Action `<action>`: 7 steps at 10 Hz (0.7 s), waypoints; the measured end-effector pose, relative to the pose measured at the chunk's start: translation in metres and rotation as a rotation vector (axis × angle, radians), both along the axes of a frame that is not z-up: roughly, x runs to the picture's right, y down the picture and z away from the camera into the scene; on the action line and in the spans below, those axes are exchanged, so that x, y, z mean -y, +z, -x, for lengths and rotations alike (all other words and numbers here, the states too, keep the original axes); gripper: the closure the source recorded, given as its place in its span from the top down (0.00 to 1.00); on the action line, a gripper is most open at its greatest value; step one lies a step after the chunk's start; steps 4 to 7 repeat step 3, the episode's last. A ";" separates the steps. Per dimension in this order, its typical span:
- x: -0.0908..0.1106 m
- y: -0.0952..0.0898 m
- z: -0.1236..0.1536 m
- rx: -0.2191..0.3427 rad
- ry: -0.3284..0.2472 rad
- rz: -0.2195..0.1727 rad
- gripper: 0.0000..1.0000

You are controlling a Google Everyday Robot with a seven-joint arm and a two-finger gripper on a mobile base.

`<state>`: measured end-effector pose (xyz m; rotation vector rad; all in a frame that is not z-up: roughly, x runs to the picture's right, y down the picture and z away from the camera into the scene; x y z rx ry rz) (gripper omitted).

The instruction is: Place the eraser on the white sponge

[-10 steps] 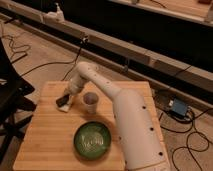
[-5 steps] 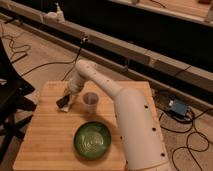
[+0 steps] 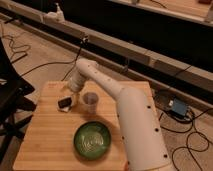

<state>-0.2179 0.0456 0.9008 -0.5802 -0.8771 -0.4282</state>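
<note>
Over the far left part of the wooden table (image 3: 45,140), my hand (image 3: 74,89) hangs at the end of my white arm (image 3: 130,115), just above and right of the eraser (image 3: 64,102). It is partly spread. The black eraser lies on the white sponge (image 3: 64,107), whose pale edge shows beneath it. Just to the right stands 1 translucent cup (image 3: 90,101). Nearer, a green bowl (image 3: 93,139) sits on the table.
</note>
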 end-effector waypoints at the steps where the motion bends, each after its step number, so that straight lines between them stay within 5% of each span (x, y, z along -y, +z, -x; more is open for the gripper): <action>1: 0.008 -0.005 -0.005 0.001 0.016 -0.020 0.73; 3: 0.018 -0.012 -0.015 0.002 0.045 -0.052 0.73; 7: 0.018 -0.012 -0.015 0.002 0.045 -0.052 0.73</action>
